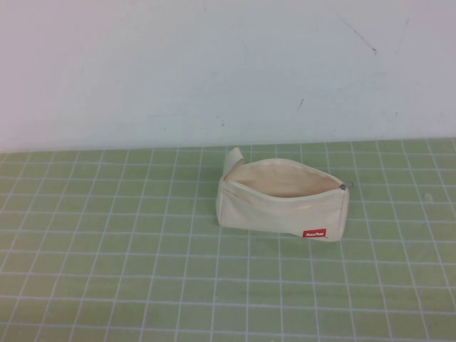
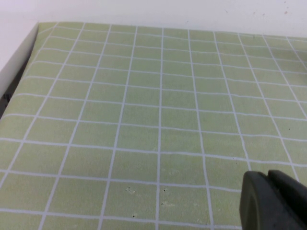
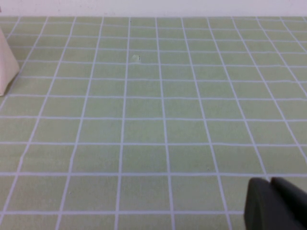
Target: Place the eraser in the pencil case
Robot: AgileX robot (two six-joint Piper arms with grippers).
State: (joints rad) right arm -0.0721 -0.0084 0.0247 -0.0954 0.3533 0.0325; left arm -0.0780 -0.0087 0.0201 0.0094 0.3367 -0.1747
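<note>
Both my arms low over the mat, pencil case sitting open, no eraser in sight.

My left gripper (image 2: 273, 201) shows only as a dark fingertip at the corner of its wrist view, hovering low over the green grid mat (image 2: 144, 120) with bare squares ahead of it; the finger pieces look pressed close together. My right gripper (image 3: 276, 203) looks the same at the corner of its own view, low over the mat, tips close with only a thin seam between them, gripping nothing. Ahead of my right gripper and well off to one side, a sliver of the pencil case (image 3: 7, 62) peeks in at the frame edge. From above, neither arm reaches into the picture: the pencil case (image 1: 285, 206) lies mid-mat, zip open and mouth gaping upward, red tag (image 1: 314, 233) on its near face, zipper pull (image 1: 346, 187) at the right end. I can't spot the eraser anywhere.
</note>
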